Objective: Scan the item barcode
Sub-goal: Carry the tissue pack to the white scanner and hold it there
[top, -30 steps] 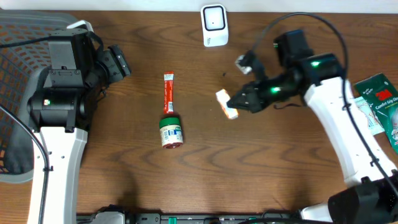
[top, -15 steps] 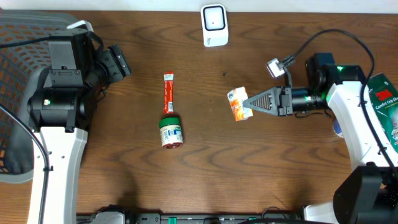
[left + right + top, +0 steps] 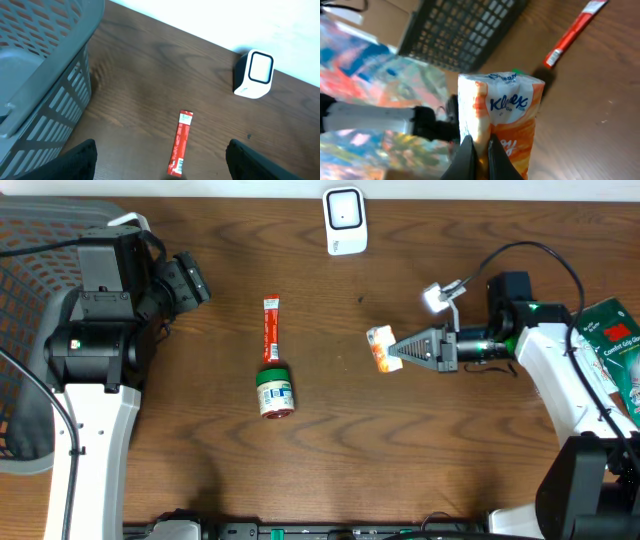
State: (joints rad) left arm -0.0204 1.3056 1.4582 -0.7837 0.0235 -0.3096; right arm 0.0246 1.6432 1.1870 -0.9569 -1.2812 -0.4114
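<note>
Right end effector (image 3: 400, 348) pinched shut on one edge of the tissue pack (image 3: 380, 348). Pack is right of centre over the desk (image 3: 330, 470), apparently lifted clear.

Step in hand: transfer of pack to scanner (image 3: 343, 221).

Next move, as I judge: swing pack toward the far edge and turn its barcode face to the scanner window. Barcode not visible, so a wrist roll may be needed.

Jar (image 3: 274, 393) and red sachet (image 3: 270, 328) lie left of the pack, off the direct path. Nothing between pack and scanner.

Left end effector (image 3: 188, 278) wide open, empty, beside basket (image 3: 30, 330).
</note>
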